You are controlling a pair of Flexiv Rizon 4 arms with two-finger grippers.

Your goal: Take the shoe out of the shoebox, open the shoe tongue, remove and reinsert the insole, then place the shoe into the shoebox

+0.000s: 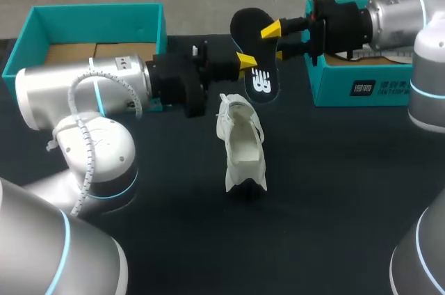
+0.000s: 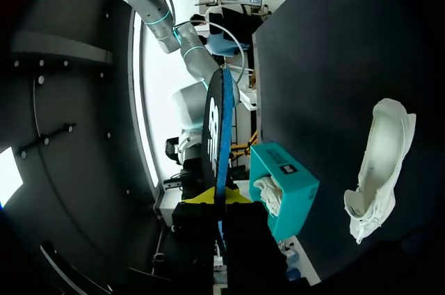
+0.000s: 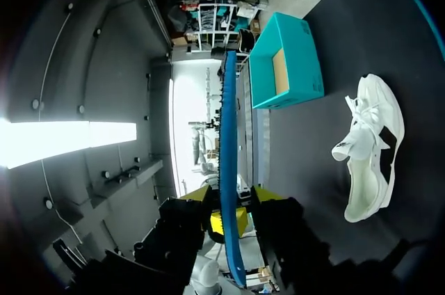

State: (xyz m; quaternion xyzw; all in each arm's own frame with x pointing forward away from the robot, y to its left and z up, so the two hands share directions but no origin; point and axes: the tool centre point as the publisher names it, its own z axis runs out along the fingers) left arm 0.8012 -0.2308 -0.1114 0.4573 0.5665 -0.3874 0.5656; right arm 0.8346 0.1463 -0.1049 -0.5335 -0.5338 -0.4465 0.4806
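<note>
A black insole (image 1: 259,65) with a white logo hangs above the table's far middle, between my two grippers. My left gripper (image 1: 245,62) is shut on its left edge; in the left wrist view the insole (image 2: 217,135) rises edge-on from that gripper (image 2: 219,199). My right gripper (image 1: 276,41) straddles the insole's other side. In the right wrist view its fingers (image 3: 234,197) stand close on either side of the insole (image 3: 228,135), with thin gaps showing. The white shoe (image 1: 243,145) lies on the dark table below, untouched, and shows as the shoe (image 2: 379,163) and the shoe (image 3: 372,149) in the wrist views.
An open teal shoebox (image 1: 97,13) stands at the back left, behind my left arm. A second teal box (image 1: 361,90) sits at the back right, under my right arm. Dark tabletop (image 1: 327,190) spreads around and in front of the shoe.
</note>
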